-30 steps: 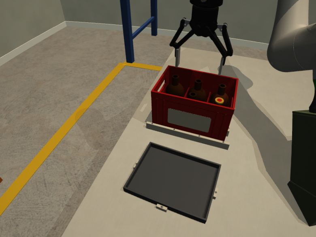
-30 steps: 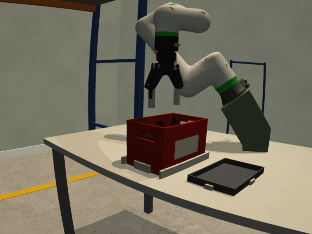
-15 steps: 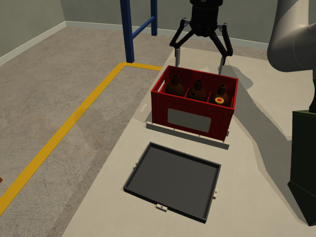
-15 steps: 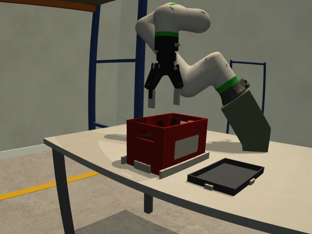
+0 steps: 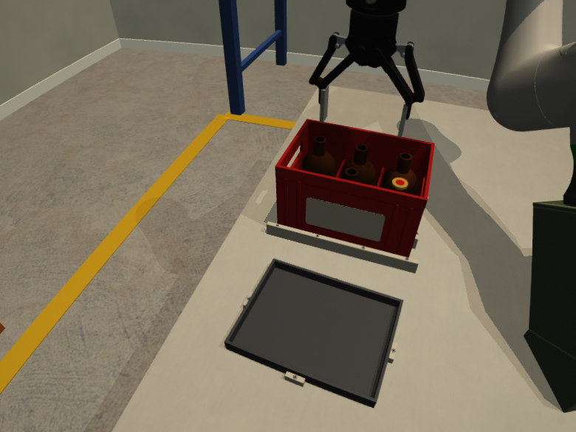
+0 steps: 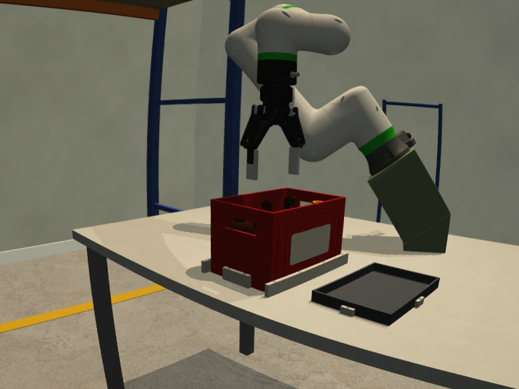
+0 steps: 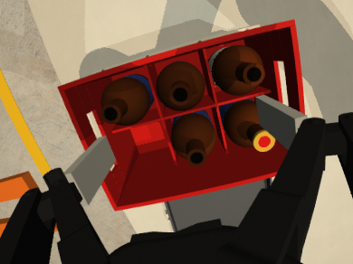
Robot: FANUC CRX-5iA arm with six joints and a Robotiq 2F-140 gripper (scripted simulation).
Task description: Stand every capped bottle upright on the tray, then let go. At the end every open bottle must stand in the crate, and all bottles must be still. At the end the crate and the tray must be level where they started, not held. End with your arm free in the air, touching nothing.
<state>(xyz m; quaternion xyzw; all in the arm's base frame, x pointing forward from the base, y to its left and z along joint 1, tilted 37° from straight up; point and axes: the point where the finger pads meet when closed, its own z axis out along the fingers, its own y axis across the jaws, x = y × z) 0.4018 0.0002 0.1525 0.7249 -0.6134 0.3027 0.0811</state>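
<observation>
While the gripper (image 6: pixel 273 163) hangs above the red crate (image 5: pixel 353 211) with its jaws spread as wide as they go and nothing between them, the thing it actually needs sits off to one side of it. There are five brown bottles in the crate, all standing neck-up in their own cells, and only one has a cap: the capped bottle (image 7: pixel 256 133) with the yellow-and-red top. In the wrist view it's in the near row at the right end, with one fingertip (image 7: pixel 279 119) overlapping it in the picture, though the finger is really well above it. So the gripper's centre looks to be roughly over the middle of the crate, and the cap lies toward that right-hand finger, not between the two.

From the top view the same bottle (image 5: pixel 402 179) sits in the crate's right-end cell on the side nearest the tray (image 5: pixel 314 326), which has nothing standing on it yet.

The bottle's long axis is vertical, so the grab probably has to come straight down on the neck after a sideways shift to centre over the cap. The open bottle (image 7: pixel 194 139) next door is close, so the fingers likely want to straddle the neck without bumping it.
</observation>
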